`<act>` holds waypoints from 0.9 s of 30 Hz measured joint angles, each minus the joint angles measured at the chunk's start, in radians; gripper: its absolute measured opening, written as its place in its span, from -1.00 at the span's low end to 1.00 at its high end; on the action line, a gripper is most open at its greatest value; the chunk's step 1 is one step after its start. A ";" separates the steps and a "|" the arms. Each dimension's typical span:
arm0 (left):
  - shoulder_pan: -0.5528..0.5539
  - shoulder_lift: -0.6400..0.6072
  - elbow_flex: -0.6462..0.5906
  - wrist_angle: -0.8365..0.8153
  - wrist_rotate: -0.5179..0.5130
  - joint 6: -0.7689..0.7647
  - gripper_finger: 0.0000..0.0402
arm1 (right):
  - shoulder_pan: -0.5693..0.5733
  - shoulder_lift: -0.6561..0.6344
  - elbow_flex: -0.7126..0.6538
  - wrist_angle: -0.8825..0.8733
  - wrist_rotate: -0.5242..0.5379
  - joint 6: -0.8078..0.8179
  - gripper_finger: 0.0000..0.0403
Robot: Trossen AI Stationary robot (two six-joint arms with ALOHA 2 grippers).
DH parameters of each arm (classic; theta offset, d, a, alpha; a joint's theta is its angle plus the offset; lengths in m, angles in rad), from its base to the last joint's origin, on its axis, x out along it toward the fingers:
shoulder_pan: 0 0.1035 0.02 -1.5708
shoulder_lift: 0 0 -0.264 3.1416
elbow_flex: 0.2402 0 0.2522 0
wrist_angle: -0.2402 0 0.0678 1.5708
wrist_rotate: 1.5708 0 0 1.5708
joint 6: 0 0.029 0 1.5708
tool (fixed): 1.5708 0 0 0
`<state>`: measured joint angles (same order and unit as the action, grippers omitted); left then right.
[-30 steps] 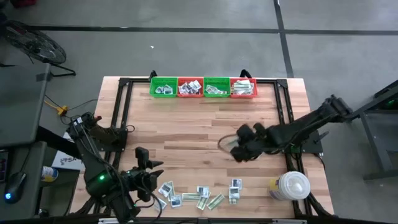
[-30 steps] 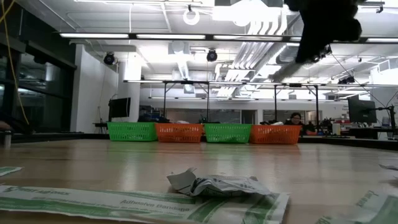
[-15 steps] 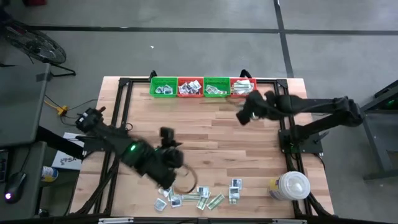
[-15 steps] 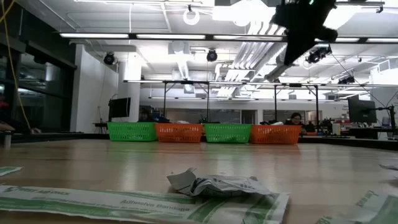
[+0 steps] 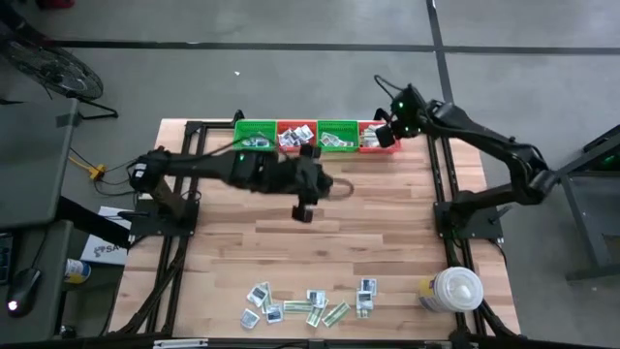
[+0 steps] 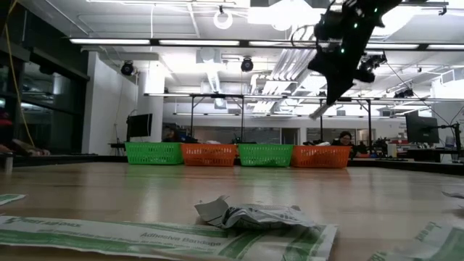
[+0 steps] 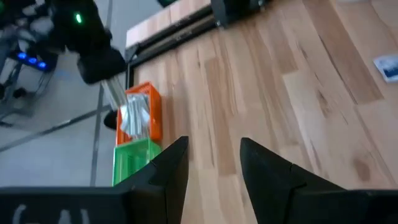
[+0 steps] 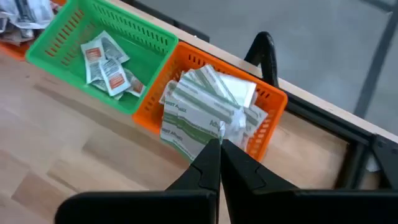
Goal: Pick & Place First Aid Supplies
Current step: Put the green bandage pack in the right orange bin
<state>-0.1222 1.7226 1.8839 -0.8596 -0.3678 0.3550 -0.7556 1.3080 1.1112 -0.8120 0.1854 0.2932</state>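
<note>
Here your right gripper [image 5: 387,136] hangs over the far-right orange basket [image 5: 379,138] at the surface's [image 5: 387,223] far edge, jaws clenched; the right wrist view shows their tips together above the heaped pale-green strips [image 8: 202,112], and you cannot tell whether anything thin is pinched between them. Your left gripper [image 5: 302,209] sits over the middle of the surface, jaws released with bare wood showing between them in the left wrist view. Some of the first aid supplies [image 5: 310,305] lie scattered along the near edge; in the low view one crumpled packet [image 6: 250,214] blocks those behind it. The white lidded container [image 5: 453,289] stands near the near-right corner. The other baskets' contents are too small to read from above.
</note>
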 joint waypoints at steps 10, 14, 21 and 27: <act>0.171 -0.002 -0.146 0.303 0.231 0.086 -0.30 | -0.135 0.174 0.000 0.136 -0.150 -0.097 -1.00; 0.203 -0.002 -0.241 0.407 0.308 0.086 -0.30 | -0.137 0.214 0.000 0.177 -0.175 -0.077 -1.00; 0.238 -0.122 -0.464 0.645 0.392 0.116 -0.30 | -0.135 0.225 0.000 0.194 -0.173 -0.014 -1.00; 0.313 -0.294 -0.734 0.833 0.500 0.099 -0.30 | -0.134 0.224 0.000 0.194 -0.171 0.036 -1.00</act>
<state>0.1907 1.4284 1.1504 -0.0262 0.1323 0.4540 -0.8898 1.5322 1.1114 -0.6182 0.0146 0.3295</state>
